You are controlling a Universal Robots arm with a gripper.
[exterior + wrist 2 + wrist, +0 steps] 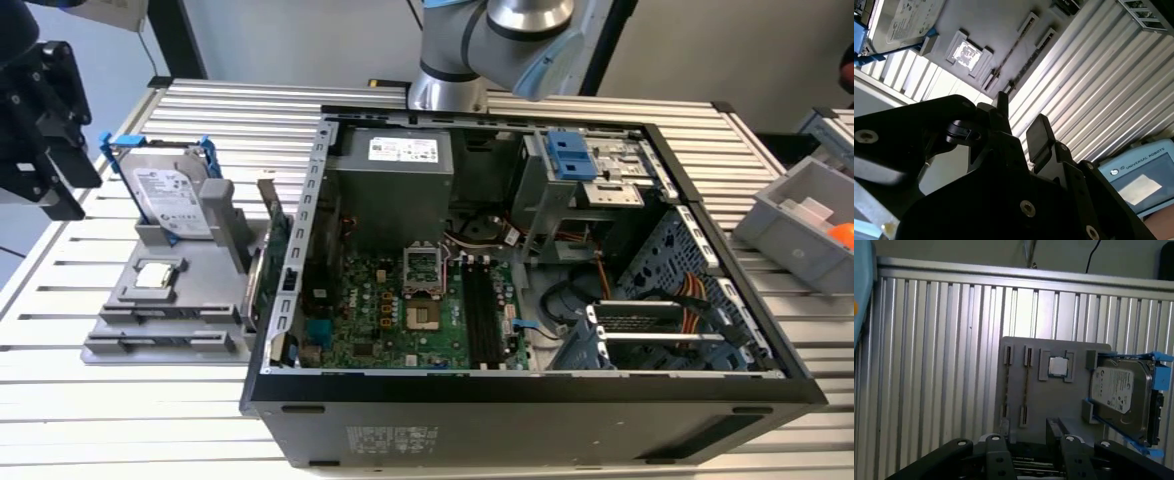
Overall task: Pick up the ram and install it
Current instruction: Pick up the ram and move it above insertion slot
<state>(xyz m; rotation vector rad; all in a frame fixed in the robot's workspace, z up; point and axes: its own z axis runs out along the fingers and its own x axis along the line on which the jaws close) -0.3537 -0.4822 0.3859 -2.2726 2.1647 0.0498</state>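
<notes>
Ram [1026,385] is not yet picked, by my reading. In the first wrist view two thin strips stand on edge between the slotted posts of the grey tray [1016,390], just beside the CPU [1057,366], and I take those for the sticks. You're on the approach to the pick.

Your gripper [1031,439] is spread wide, nothing between its fingers [1040,134]. It hovers clear of the tray with the strips ahead of the gap.

In the exterior view the tray sits at the exterior view's left, mid-height, beside the open case [601,420]. The gripper's black body hangs at the upper left edge. The long black slots [483,310] lie lower centre on the board. They look empty, though I can't be sure.

The grasp, I judge, calls for squaring the jaws across one strip's thin edge. It also calls for dropping straight between the posts, clear of the neighbouring strip.

Writing now. There's a white label on the drive [1116,387] and another on the power supply [404,150]. There's a sticker on the case front and a logo on the pendant [1139,180]. I'm reading none of it off.
</notes>
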